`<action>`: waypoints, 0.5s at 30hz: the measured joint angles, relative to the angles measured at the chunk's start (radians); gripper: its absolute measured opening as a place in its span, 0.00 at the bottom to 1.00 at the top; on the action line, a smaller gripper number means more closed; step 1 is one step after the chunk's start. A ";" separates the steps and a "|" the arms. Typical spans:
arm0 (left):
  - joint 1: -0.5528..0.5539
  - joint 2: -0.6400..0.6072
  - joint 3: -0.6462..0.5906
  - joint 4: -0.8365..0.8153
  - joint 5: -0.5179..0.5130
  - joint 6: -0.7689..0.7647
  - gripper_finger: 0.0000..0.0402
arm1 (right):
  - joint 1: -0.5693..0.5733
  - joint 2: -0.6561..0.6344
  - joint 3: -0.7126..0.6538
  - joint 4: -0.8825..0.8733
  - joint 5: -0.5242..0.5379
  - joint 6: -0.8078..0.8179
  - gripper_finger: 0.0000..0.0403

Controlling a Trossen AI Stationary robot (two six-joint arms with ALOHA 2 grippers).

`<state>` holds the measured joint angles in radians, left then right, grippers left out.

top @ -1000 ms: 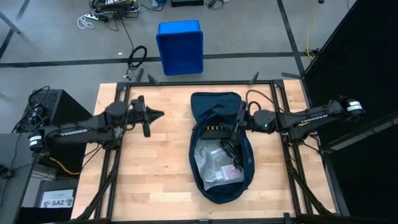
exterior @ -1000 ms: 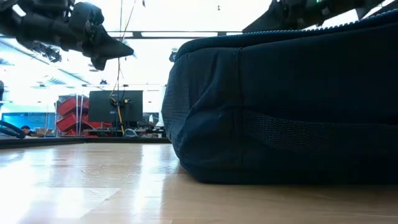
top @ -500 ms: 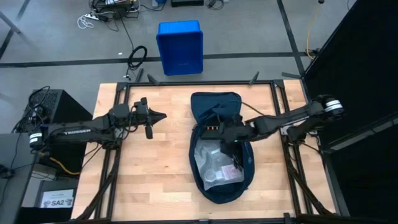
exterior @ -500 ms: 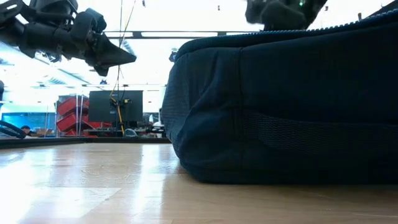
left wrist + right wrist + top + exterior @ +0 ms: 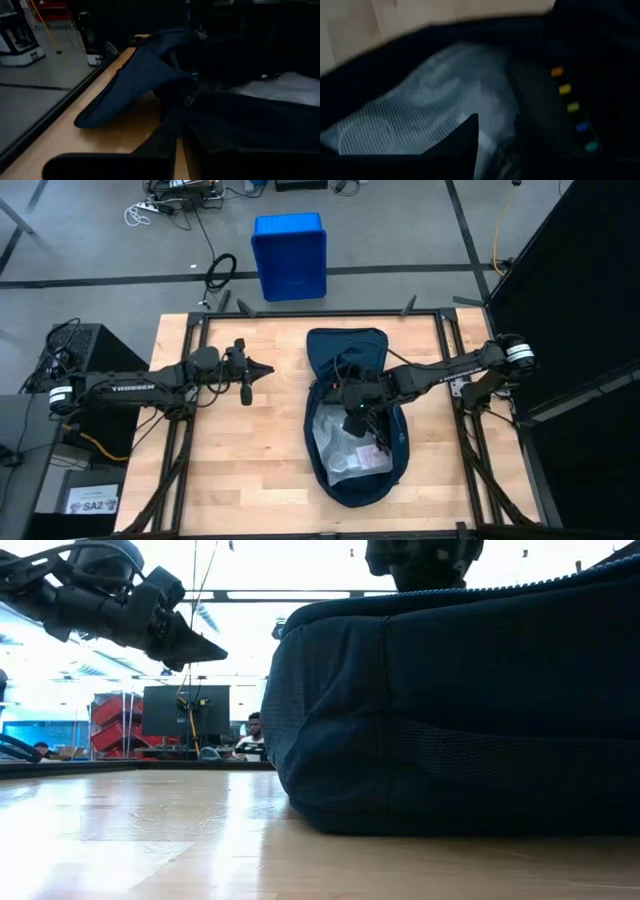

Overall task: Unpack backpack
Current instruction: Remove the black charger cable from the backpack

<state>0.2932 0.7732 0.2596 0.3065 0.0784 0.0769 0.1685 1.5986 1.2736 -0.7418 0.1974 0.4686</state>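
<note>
The backpack [image 5: 350, 492], dark navy and soft, lies flat in the middle of the table with its main compartment unzipped and its flap [image 5: 345, 345] thrown toward the far edge. Inside are clear plastic bags [image 5: 345, 450] and a dark object with a row of coloured dots [image 5: 570, 107]. My right gripper [image 5: 352, 423] hangs over the opening, tipped steeply down, with the plastic bags [image 5: 430, 110] right below it. My left gripper [image 5: 268, 369] is shut and empty. It hovers above bare wood left of the backpack and points at it [image 5: 135, 80].
A bright blue bin [image 5: 289, 255] stands on the floor beyond the far edge. Black frame rails [image 5: 190, 430] run along the table's sides. Bare wood [image 5: 250, 450] lies left of the backpack. A person [image 5: 253, 730] sits far off in the room behind.
My right gripper has moved down and toward the table's near edge, over the open compartment, and tipped from nearly level to steeply down. My left gripper has eased toward the backpack and sunk a little, staying shut. The backpack has not moved.
</note>
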 joint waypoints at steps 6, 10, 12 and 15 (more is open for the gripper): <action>0.000 0.042 0.000 0.038 0.002 0.025 0.00 | 0.004 0.000 0.000 -0.059 -0.081 0.001 0.39; 0.000 0.051 0.000 0.059 0.002 0.025 0.00 | 0.020 0.003 0.000 -0.082 -0.126 0.031 0.52; 0.000 0.051 0.000 0.071 0.002 0.024 0.00 | 0.026 0.003 0.000 -0.090 -0.144 0.054 0.59; 0.000 0.051 0.000 0.078 0.002 0.022 0.00 | 0.040 0.003 -0.008 -0.091 -0.148 0.086 0.68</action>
<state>0.2932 0.8245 0.2596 0.3843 0.0799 0.0987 0.2087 1.6012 1.2660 -0.8326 0.0492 0.5544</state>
